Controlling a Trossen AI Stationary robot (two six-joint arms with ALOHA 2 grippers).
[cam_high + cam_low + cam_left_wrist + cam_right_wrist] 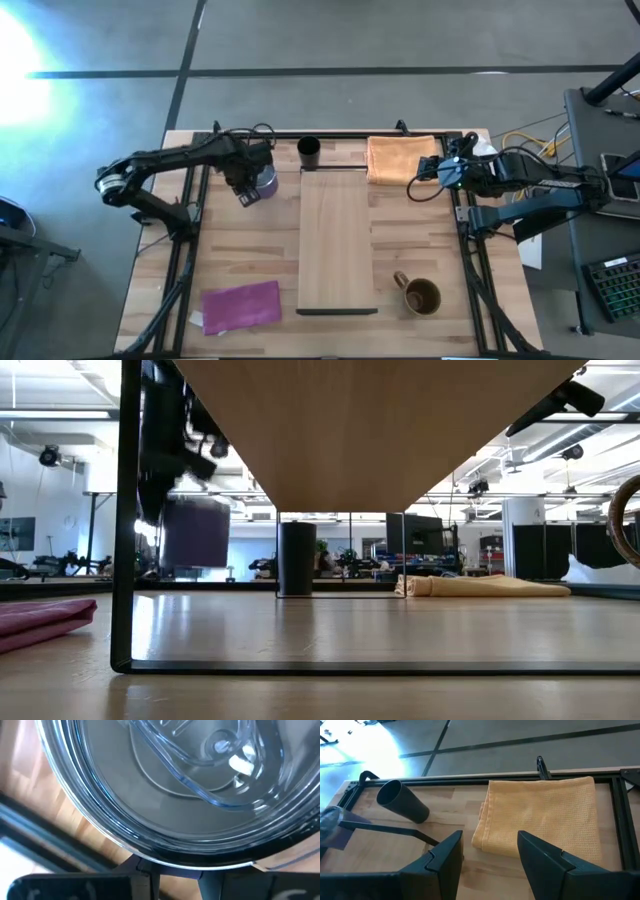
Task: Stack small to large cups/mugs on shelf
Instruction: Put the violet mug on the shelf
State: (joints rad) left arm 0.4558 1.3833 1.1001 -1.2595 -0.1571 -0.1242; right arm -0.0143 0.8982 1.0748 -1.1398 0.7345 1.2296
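Observation:
The purple mug with a silvery rim is in my left gripper, left of the shelf's far end. In the low view the mug hangs above the table. The left wrist view looks into its shiny inside. The small black cup stands upright on the table beyond the shelf's far end. The brown mug stands on the table right of the shelf's near end. The light-wood shelf lies mid-table. My right gripper is open and empty at the orange cloth's near edge. My left gripper is shut on the purple mug at its handle, on the side toward the table's left. The fingers come from above, slanting in from the left. The mug hangs upright, clear of the table. The gripper's body hides how the fingers sit on the handle.
An orange cloth lies folded at the far right. A purple cloth lies at the near left. The shelf stands on a dark frame, its board raised above the table. Bare table lies on both sides of the shelf.

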